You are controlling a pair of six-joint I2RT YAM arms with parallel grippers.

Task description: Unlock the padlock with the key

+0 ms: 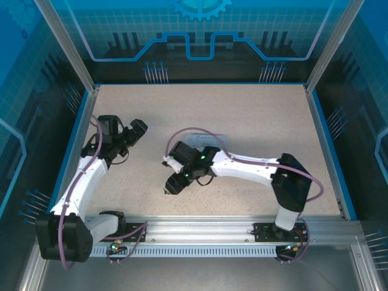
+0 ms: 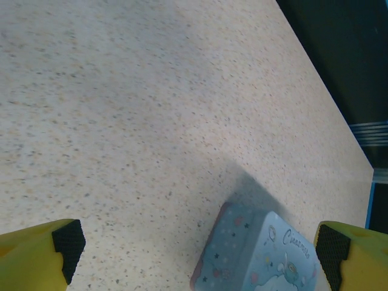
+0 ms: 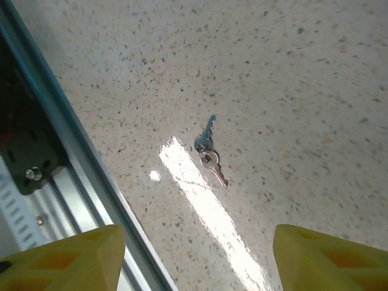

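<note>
Two small keys joined on a ring lie flat on the speckled table; the key [image 3: 214, 168] is the silvery one, with a bluish one above it. My right gripper [image 3: 197, 251] hovers over the table with the keys just ahead of its open yellow fingers [image 3: 73, 260], nothing between them. In the top view the right gripper [image 1: 168, 187] points down near the front rail. My left gripper [image 2: 201, 245] is open above the table, its fingers [image 2: 36, 257] wide apart. The left gripper [image 1: 137, 130] sits at the table's left. The padlock is out of view.
A pale blue cartoon-printed tin [image 2: 260, 254] lies to the right of the left gripper, also partly seen behind the right arm as the tin [image 1: 209, 140]. The metal front rail [image 3: 73, 157] runs close beside the keys. Blue-edged walls ring the table [image 1: 254, 115].
</note>
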